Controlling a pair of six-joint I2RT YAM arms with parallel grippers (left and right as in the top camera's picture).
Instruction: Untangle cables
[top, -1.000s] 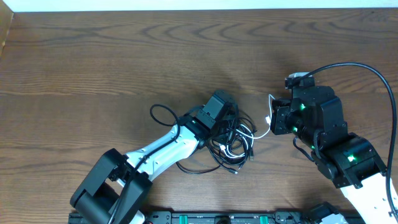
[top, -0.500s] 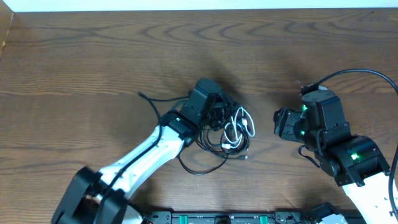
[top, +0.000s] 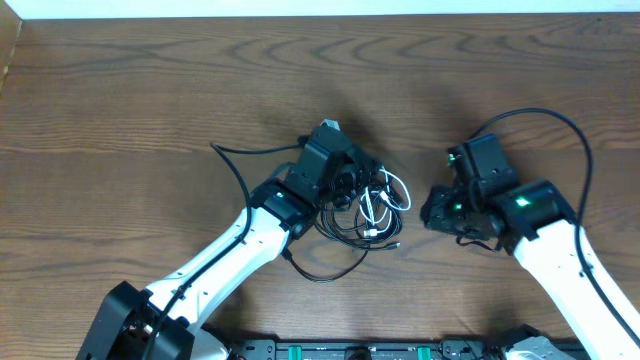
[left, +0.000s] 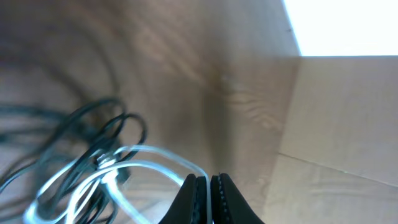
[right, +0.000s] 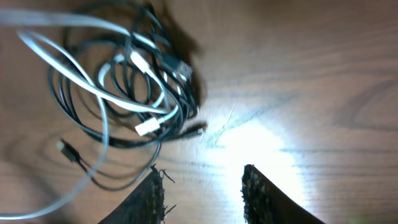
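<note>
Cables (top: 365, 207) still piled on wood table (top: 150, 100); left tool (left: 208, 183) pinches and lifts white cable (right: 147, 127); right tool (right: 202, 178) parted.

Dark wood-grain table (top: 150, 90), pale strip (top: 300, 8) along its far edge, bright glare patch (right: 261, 140) on the wood.

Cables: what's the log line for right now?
cables: tangled pile | left gripper: shut on white cable | right gripper: open, empty
</note>
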